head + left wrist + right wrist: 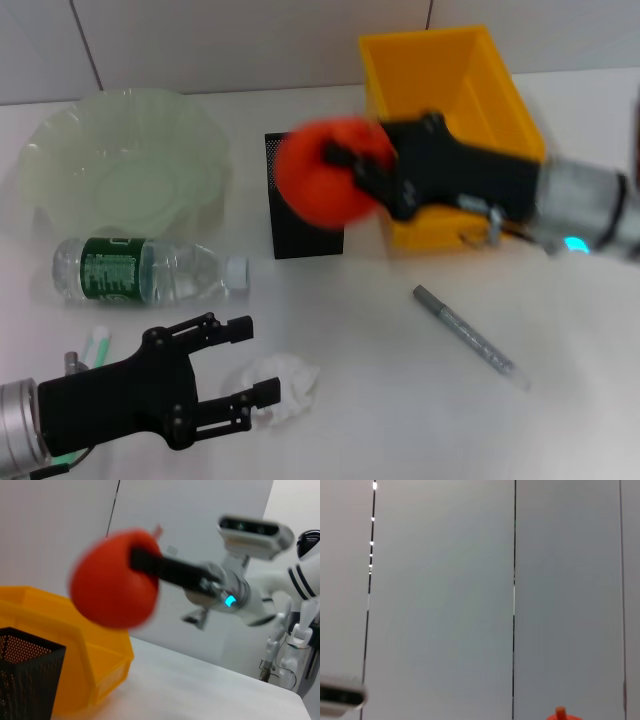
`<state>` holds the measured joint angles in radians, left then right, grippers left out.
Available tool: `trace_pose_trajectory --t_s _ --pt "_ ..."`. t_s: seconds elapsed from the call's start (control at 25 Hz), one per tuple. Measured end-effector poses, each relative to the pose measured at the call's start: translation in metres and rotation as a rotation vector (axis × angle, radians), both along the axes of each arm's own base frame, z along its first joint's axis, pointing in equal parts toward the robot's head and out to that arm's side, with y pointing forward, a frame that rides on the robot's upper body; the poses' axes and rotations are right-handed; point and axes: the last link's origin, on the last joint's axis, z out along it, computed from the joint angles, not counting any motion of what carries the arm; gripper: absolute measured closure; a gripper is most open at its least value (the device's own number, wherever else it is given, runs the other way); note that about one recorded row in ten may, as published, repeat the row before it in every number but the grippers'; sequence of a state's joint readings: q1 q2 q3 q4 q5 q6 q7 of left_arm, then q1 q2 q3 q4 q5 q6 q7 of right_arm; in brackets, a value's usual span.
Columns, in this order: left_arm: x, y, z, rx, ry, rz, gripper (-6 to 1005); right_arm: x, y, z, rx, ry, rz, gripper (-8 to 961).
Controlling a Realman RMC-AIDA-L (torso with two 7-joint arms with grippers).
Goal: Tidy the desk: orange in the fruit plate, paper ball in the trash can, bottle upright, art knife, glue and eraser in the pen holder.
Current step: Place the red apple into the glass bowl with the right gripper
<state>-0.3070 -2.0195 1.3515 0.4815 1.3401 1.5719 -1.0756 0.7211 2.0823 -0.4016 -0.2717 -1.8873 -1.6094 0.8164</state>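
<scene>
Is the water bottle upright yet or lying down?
Lying down. In the head view the water bottle rests on its side on the desk, cap toward the pen holder, just in front of the fruit plate.

Orange (112, 580) in right gripper (145, 562), apparently above yellow bin (95, 655) and mesh holder (25, 675).

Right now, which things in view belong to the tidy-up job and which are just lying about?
Job: orange in right gripper, fruit plate, bottle, paper ball, pen holder, yellow bin, art knife.
Lying about: green-and-white items by the left gripper.
</scene>
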Motion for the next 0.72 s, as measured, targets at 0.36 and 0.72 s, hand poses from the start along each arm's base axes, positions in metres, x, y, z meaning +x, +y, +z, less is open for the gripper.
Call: trace_pose_trajectory --t_s 0.36,0.72 --pt "0.004 0.0 -0.009 0.001 0.007 -0.004 232 -0.095 0.088 -0.02 0.085 -0.15 -0.028 875" --pt "0.005 -0.004 -0.015 -0.017 0.01 -0.009 233 -0.159 0.117 -0.05 0.136 -0.351 0.0 909"
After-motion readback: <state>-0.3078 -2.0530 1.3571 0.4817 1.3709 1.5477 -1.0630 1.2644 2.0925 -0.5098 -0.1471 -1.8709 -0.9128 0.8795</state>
